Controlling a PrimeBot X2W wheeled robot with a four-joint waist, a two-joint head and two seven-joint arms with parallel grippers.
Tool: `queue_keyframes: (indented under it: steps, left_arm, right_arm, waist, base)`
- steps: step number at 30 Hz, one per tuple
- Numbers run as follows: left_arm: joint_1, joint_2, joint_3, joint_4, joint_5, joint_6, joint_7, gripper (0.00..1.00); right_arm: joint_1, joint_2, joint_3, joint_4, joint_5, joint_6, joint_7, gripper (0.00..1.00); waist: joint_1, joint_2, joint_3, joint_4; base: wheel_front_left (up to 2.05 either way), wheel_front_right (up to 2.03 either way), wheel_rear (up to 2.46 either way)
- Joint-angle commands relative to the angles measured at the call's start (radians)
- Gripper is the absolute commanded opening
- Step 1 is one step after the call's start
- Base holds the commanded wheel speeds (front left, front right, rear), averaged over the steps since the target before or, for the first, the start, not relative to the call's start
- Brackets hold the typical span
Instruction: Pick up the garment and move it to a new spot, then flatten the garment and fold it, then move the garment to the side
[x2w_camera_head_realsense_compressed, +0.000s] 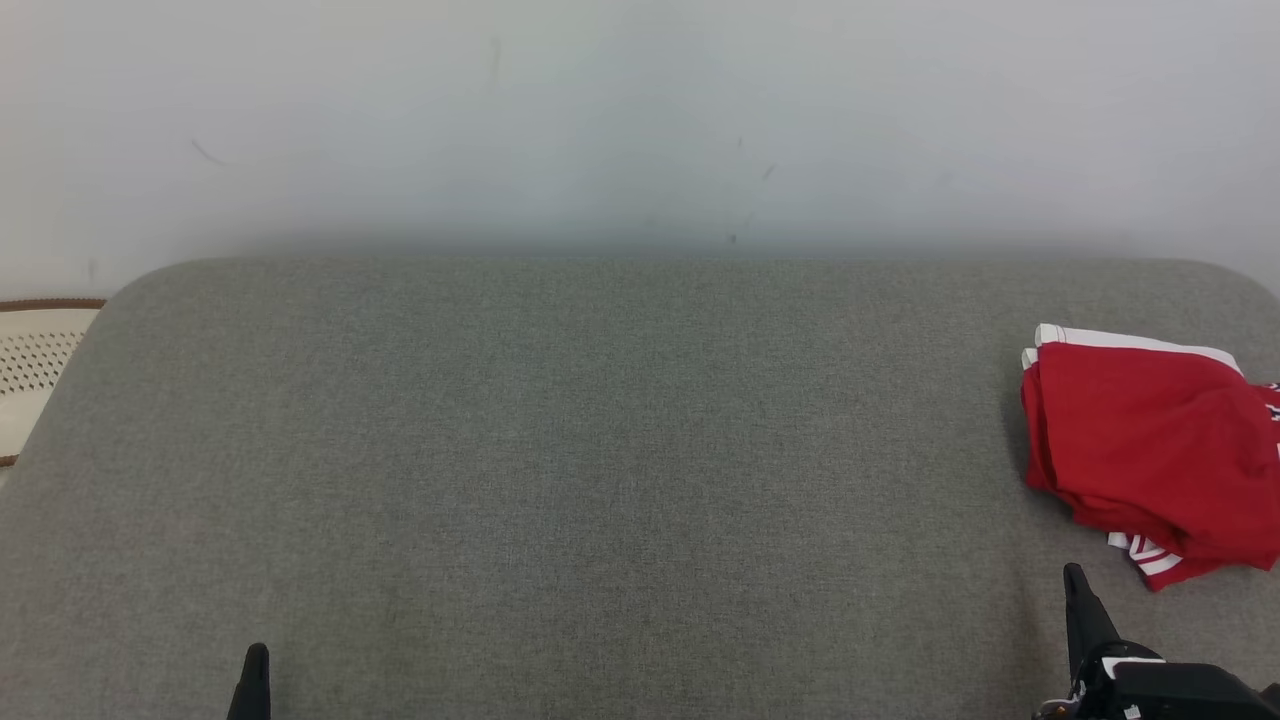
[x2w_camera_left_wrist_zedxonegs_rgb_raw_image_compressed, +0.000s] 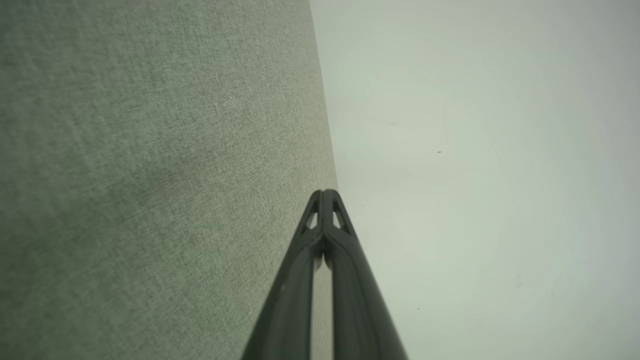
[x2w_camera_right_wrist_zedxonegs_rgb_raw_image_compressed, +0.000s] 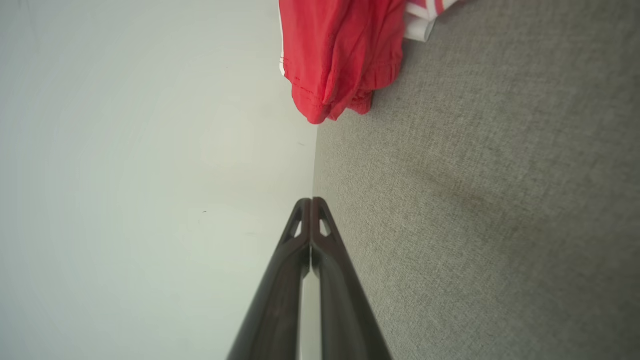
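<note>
The red garment (x2w_camera_head_realsense_compressed: 1150, 455) lies bunched at the far right of the grey padded surface (x2w_camera_head_realsense_compressed: 600, 450), with its right part cut off by the edge of the head view. A white band runs along its far edge, and white stripes show at its near corner. Because part of it is out of frame, its long axis cannot be told for certain; what shows is about as deep as it is wide.

The right gripper (x2w_camera_head_realsense_compressed: 1075, 578) sits at the near right with its fingers pressed together and nothing between them. In the right wrist view the tips (x2w_camera_right_wrist_zedxonegs_rgb_raw_image_compressed: 311, 201) meet in a point, and the garment (x2w_camera_right_wrist_zedxonegs_rgb_raw_image_compressed: 340, 55) lies ahead of them, apart from them. The cloth is just beyond that gripper, further from the robot and a little to the right, with a strip of bare grey surface between.

The left gripper (x2w_camera_head_realsense_compressed: 256, 668) is at the near left, well apart from the garment. In its own wrist view it is likewise clenched on nothing (x2w_camera_left_wrist_zedxonegs_rgb_raw_image_compressed: 324, 192) and points along the surface toward the pale wall (x2w_camera_head_realsense_compressed: 640, 120).

The right arm is clearly the nearer one. A reach for the cloth would likely go forward and slightly right, with the fingers opened first. The left arm would have to cross almost the whole width of the surface.
</note>
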Motion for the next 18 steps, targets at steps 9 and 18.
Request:
queue_keyframes:
  steps: [9,18]
  left_arm:
    - [-0.019,0.008,0.001,-0.007,-0.088,-0.006,0.022,0.0]
    - [-0.021,0.008,0.001,-0.008,-0.152,-0.009,0.038,0.0]
  right_arm:
    - [-0.011,0.003,-0.013,-0.014,0.088,0.0,0.025,0.0]
    - [-0.013,0.004,-0.021,-0.022,0.158,0.0,0.041,0.0]
  waist:
    - [-0.0001,0.0,0.004,0.003]
    - [-0.0001,0.0,0.008,0.006]
  base:
    - [0.0,0.0,0.0]
    - [0.0,0.0,0.0]
